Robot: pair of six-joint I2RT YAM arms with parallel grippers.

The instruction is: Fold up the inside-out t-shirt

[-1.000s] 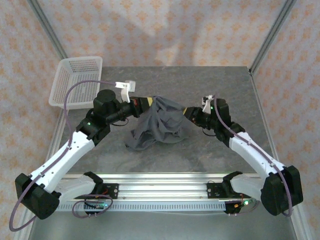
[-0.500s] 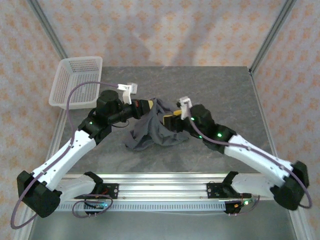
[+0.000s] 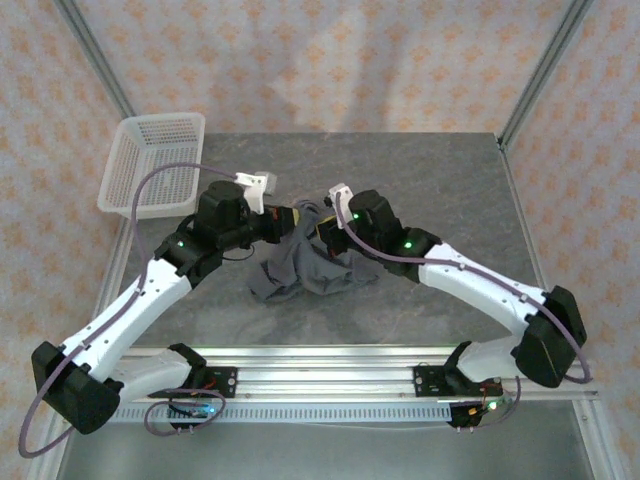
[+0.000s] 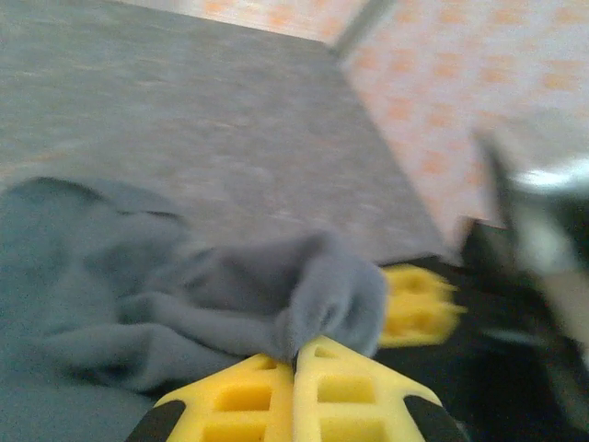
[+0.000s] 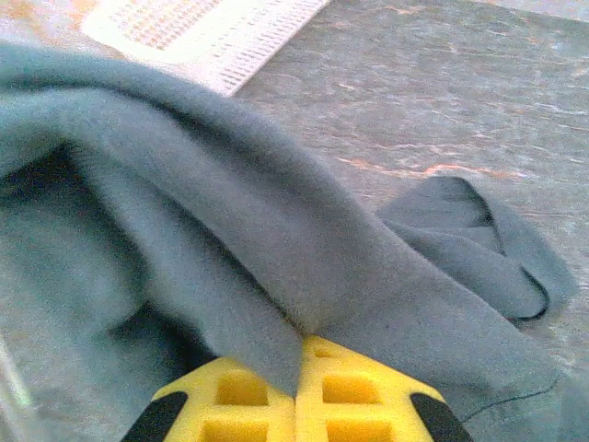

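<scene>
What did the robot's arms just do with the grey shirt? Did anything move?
The right gripper swung in to the left across the table and shut on a fold of the t-shirt, close beside the left gripper. The t-shirt is now bunched up narrower between them. The left gripper stayed clamped on the cloth in about the same spot, and the white basket did not move.

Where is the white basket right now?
In the top view, the white plastic mesh basket sits far left on the grey table, left of the crumpled dark grey t-shirt.
</scene>
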